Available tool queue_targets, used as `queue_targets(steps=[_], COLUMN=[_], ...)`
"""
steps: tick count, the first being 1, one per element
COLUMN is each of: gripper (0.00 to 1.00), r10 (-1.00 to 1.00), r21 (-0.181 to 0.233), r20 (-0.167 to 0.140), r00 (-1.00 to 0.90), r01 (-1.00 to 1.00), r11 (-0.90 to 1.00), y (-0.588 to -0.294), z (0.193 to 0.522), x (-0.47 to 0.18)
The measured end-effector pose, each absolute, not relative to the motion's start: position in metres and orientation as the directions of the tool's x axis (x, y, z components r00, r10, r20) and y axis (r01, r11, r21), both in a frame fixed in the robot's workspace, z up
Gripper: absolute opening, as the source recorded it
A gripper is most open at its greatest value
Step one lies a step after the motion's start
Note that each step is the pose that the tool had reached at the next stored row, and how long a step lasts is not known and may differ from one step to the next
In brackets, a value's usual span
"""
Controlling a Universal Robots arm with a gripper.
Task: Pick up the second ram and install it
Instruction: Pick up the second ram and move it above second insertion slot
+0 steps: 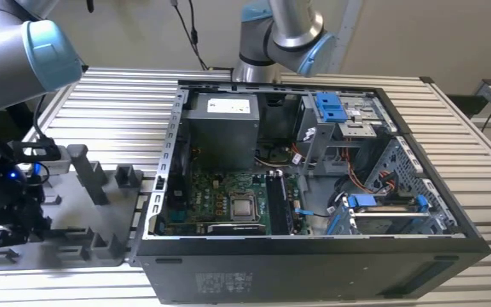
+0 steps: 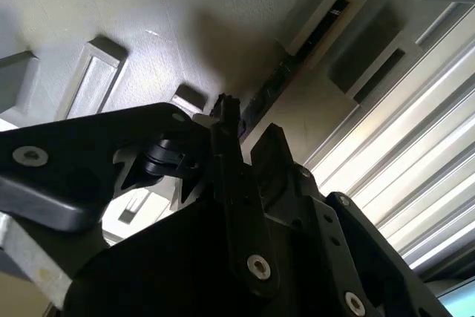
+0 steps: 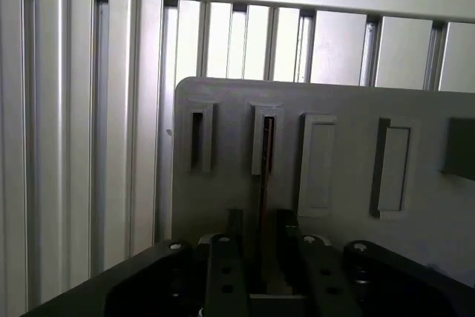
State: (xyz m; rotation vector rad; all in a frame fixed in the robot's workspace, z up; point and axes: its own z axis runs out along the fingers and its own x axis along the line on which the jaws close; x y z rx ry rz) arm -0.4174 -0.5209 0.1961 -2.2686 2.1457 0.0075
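Step in hand: pick-up. The pincer straddles the second ram, jaws slightly apart and apparently not clamping it. The second ram stands edge-on in a slot of the grey holder. Grasping calls for square, even closure on both flat faces.

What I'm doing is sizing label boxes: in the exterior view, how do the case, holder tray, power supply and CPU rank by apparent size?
Largest to smallest:
1. case
2. holder tray, even though it is partly covered
3. power supply
4. CPU, clearly the smallest
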Motion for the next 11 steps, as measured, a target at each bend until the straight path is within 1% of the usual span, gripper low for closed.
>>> queue_targets(steps=[2,4,5,11], gripper=[0.21,0.21,0.15,0.14], r10=[-0.998,-0.998,-0.998,-0.998], r21=[-0.01,-0.01,-0.01,-0.01], r20=[-0.017,-0.017,-0.017,-0.017], r00=[0.056,0.056,0.056,0.056], r01=[-0.998,-0.998,-0.998,-0.998], r11=[-0.056,-0.056,-0.056,-0.056], y=[-0.5209,-0.521,-0.521,-0.5209], z=[0.1961,0.1961,0.1961,0.196], x=[-0.4174,-0.4174,-0.4174,-0.4174])
